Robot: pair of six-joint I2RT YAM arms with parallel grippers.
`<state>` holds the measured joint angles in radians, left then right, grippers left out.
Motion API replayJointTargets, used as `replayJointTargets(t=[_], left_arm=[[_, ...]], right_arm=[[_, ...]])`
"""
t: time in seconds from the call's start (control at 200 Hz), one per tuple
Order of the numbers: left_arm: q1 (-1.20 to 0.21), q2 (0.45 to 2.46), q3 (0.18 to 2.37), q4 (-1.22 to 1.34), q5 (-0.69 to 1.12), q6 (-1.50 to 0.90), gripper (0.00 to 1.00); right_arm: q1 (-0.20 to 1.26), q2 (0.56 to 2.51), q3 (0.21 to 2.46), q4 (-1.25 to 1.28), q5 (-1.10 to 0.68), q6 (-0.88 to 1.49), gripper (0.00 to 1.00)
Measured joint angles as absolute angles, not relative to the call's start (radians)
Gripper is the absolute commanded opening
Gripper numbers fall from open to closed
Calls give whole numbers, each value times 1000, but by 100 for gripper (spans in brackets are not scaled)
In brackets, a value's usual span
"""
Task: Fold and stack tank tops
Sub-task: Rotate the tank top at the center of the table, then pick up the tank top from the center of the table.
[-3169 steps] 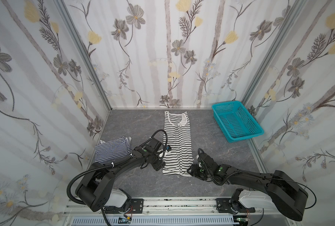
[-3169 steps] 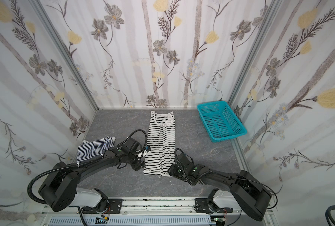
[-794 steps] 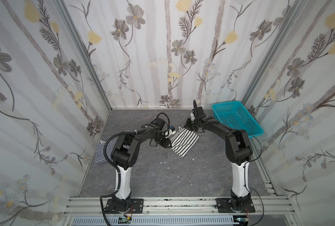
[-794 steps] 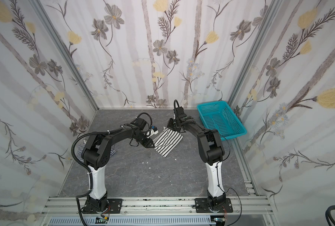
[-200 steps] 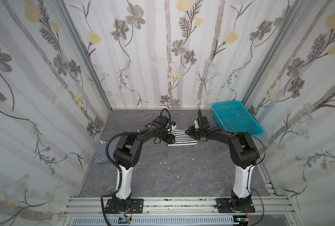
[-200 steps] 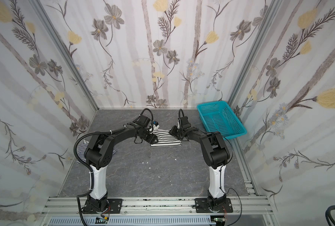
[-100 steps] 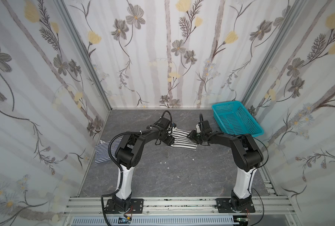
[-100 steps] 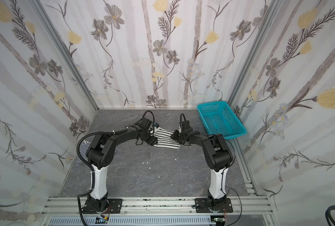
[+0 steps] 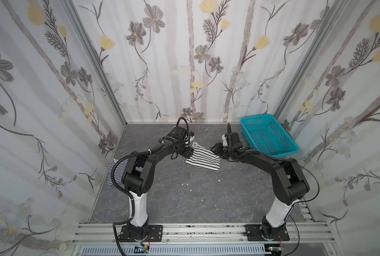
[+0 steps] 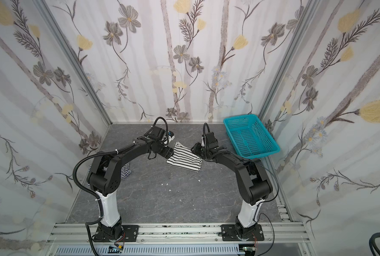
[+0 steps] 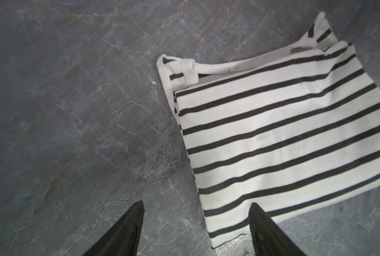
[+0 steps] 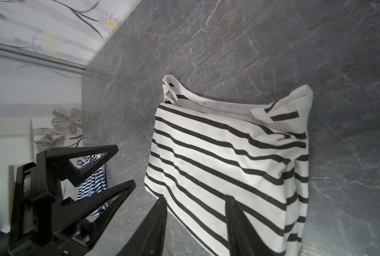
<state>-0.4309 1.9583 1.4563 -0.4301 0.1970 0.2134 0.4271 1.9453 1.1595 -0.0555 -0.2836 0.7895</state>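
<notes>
The white tank top with wide black stripes (image 9: 203, 158) (image 10: 184, 159) lies folded into a compact rectangle on the grey table (image 9: 195, 195), near the teal basket (image 9: 266, 137) (image 10: 249, 135) and on its left-arm side. Its white-bound strap edge faces away from the basket's near end, and one strap loop pokes out past the fold, as the left wrist view (image 11: 284, 133) shows.

The left jaws stand wide open at the corner of this top farthest from the basket. One black finger (image 11: 127, 230) is over bare table, the other over the hem. Nothing is held between them.

The right jaws sit at the top's basket-side edge, partly open. Their fingers (image 12: 238, 221) straddle flat, unpinched cloth (image 12: 218, 166). Whether the tips touch the fabric I cannot tell.

The finely striped navy-and-white tank top (image 9: 116, 172) (image 10: 124, 171) lies folded well apart from the basket, at the table's opposite side edge, mostly hidden behind the left arm. A strip of it shows in the right wrist view (image 12: 93, 179).
</notes>
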Motion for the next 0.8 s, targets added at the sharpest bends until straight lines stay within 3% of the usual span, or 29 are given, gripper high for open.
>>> replayJointTargets(t=[0.26,0.8], left_arm=[[-382,1958,1422,-435,267,163,79],[-336,2027,1415,-438,491,62,79]], right_arm=[[424,1948,1175,-122,-228,750,63],[395,1961,1160,-196,-132,721,60]])
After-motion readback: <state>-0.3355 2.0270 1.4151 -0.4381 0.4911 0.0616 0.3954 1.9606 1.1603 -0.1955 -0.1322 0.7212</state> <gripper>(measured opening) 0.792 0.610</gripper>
